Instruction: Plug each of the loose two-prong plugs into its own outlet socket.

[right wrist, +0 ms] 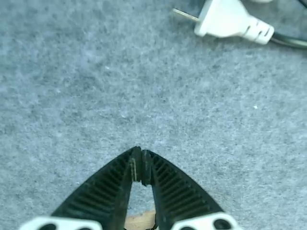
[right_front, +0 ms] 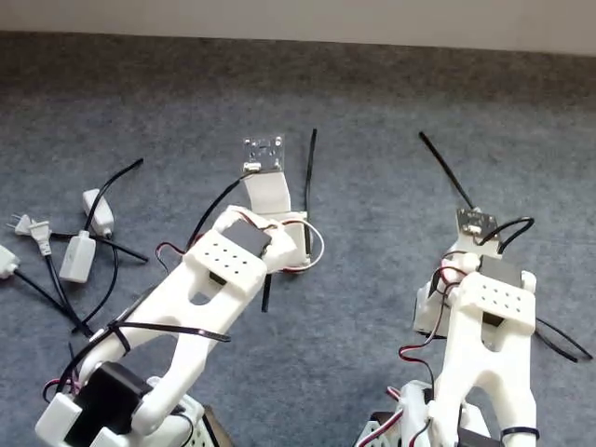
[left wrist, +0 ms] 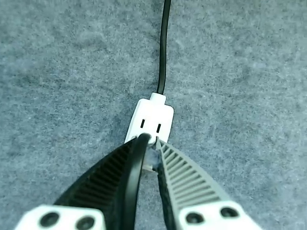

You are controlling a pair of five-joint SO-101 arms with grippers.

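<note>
My left gripper is shut on the near end of a white outlet socket. The socket lies flat on the grey carpet with two slots facing up, and its black cord runs straight away from me. My right gripper hangs shut over bare carpet with nothing between its fingers. A white two-prong plug lies on its side some way ahead of it, one prong sticking out. Several more white plugs and sockets with black cords lie at the far left of the high view.
Grey carpet covers the whole work surface. A black cord runs beside the left arm, and another leads away from the right arm. Open carpet lies between the two arms.
</note>
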